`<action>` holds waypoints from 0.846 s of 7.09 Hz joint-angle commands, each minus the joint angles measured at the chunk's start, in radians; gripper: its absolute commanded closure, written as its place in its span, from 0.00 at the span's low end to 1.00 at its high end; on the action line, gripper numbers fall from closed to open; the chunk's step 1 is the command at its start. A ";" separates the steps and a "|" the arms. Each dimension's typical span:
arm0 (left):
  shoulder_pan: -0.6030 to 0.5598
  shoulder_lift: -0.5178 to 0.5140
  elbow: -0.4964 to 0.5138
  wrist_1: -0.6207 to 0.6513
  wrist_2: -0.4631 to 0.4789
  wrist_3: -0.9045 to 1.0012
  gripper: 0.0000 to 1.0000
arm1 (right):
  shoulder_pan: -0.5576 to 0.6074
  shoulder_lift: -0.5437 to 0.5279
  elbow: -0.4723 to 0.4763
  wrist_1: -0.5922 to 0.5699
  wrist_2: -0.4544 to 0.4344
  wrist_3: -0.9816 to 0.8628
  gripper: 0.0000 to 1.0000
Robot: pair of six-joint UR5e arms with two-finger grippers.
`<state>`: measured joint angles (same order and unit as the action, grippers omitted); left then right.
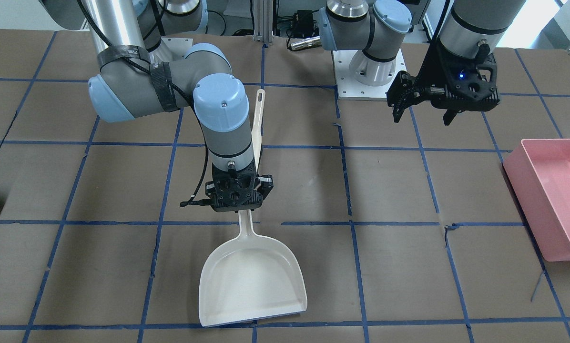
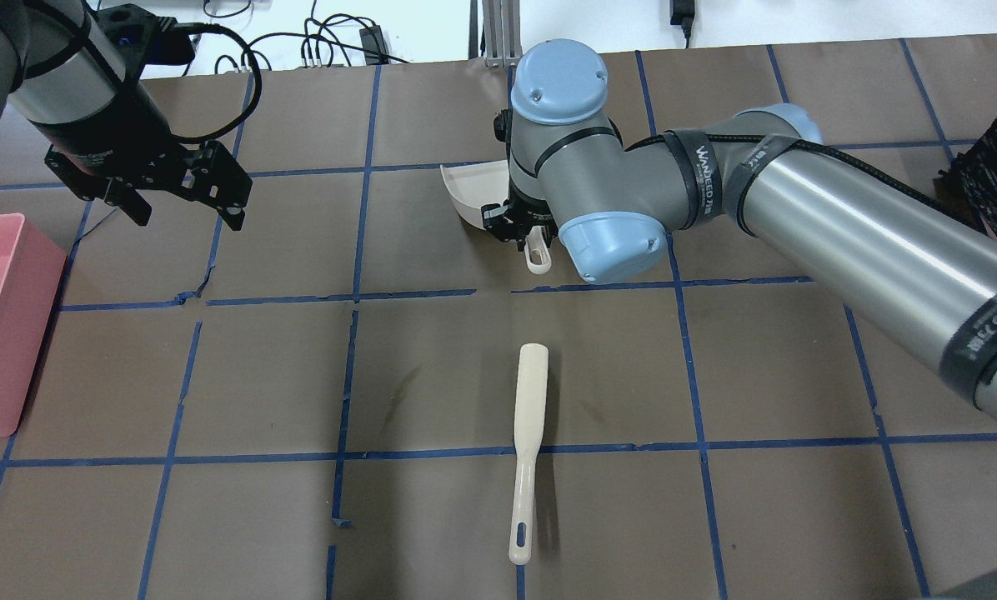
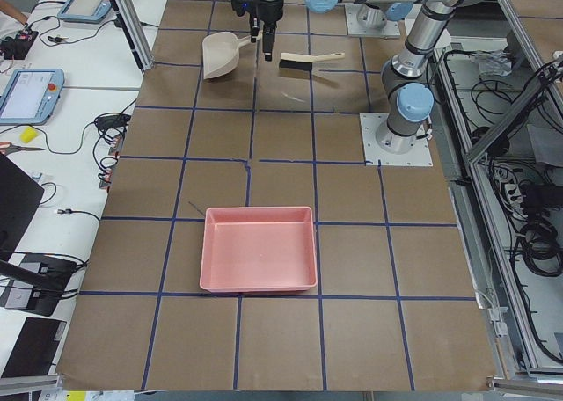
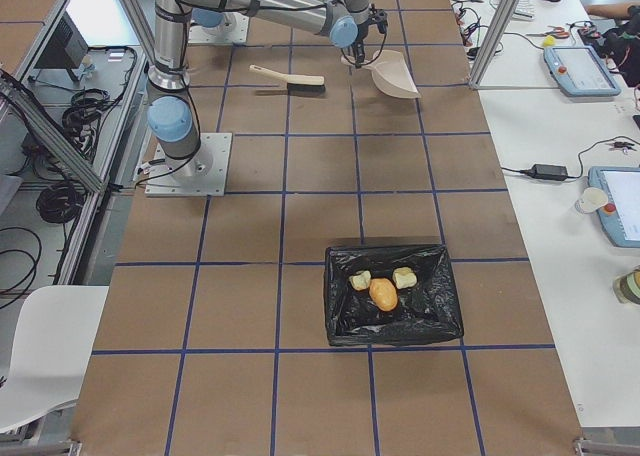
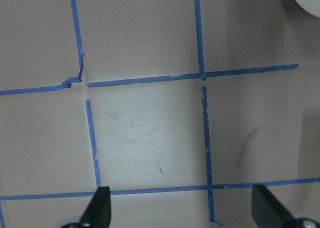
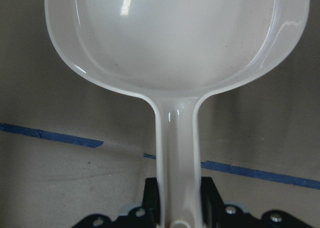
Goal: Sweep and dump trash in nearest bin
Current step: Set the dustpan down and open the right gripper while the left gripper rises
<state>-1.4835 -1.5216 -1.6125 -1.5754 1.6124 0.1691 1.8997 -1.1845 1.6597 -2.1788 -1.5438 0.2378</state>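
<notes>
Trash (image 4: 383, 293): three lumps lie together in the black-lined bin (image 4: 440, 314) at the worktop's (image 1: 409, 200) right end. Right hand (image 1: 241, 202) clenched on the white dustpan's (image 1: 251, 281) handle. Left hand (image 1: 423, 114) released, hovering near the pink bin (image 3: 258, 283).

A white dustpan (image 6: 175, 43) fills the far half of the view, its glossy bowl catching a bright glare and carrying a few faint dark specks. Its handle (image 6: 176, 153) runs straight back to the near edge, where the right gripper (image 6: 177, 208) has its black jaws pressed against both sides of it. Underneath, a blue tape line (image 6: 50, 136) crosses the brown surface (image 6: 55, 188) from left to right, slanting nearer toward the right.
</notes>
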 commanded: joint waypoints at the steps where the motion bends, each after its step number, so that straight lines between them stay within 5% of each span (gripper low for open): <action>1: -0.003 0.001 -0.004 -0.001 -0.022 -0.002 0.00 | -0.001 0.020 -0.006 0.001 0.001 0.014 1.00; 4: -0.003 0.000 -0.007 0.002 -0.083 -0.008 0.00 | 0.001 0.028 -0.006 0.002 0.005 0.009 0.99; 5: -0.003 -0.002 -0.010 0.006 -0.082 -0.007 0.00 | 0.001 0.029 -0.006 0.004 0.007 0.006 0.91; 6: -0.003 -0.002 -0.015 0.009 -0.082 -0.007 0.00 | 0.001 0.040 -0.006 0.002 0.001 0.006 0.31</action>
<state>-1.4864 -1.5227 -1.6224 -1.5702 1.5356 0.1622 1.9005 -1.1537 1.6537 -2.1763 -1.5388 0.2455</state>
